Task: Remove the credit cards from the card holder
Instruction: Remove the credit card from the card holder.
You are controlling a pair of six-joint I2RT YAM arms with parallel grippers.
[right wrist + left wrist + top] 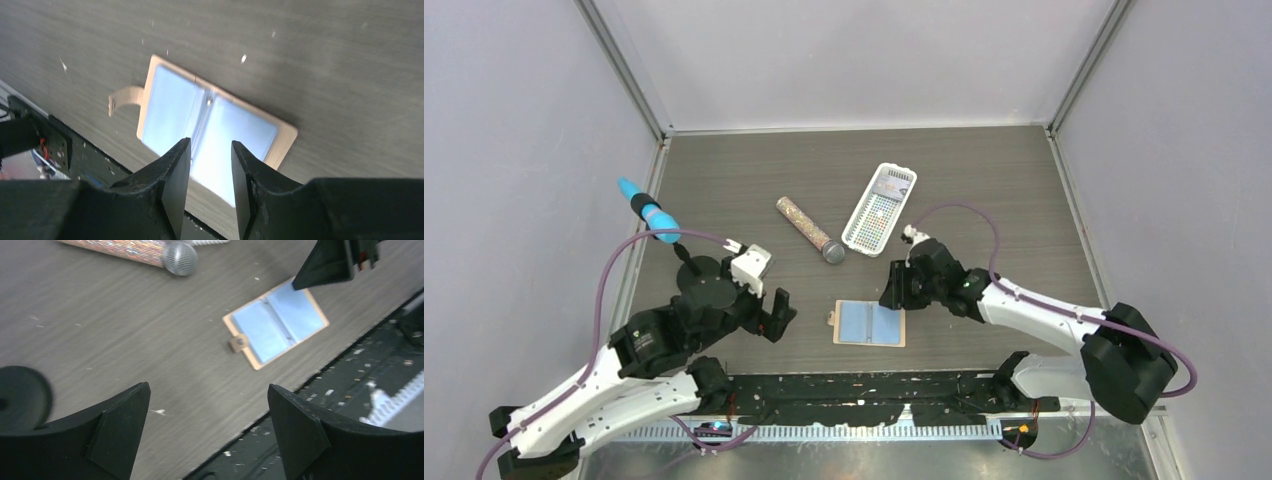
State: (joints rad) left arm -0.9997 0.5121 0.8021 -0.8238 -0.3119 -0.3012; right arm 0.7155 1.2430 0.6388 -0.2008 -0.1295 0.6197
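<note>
I am hovering my right claw (210, 167) over the card holder (172, 110), its fingers slightly parted and gripping nothing; the holder is lying open and flat on the worktop (325, 60) beneath the fingertips. My left claw (209, 387) is hanging spread wide and empty, with the holder ahead and to its right.

Tan card holder (869, 323), pale blue inside; glittery tube (805, 225); white basket (860, 204); dark woodgrain table (984, 180).
</note>
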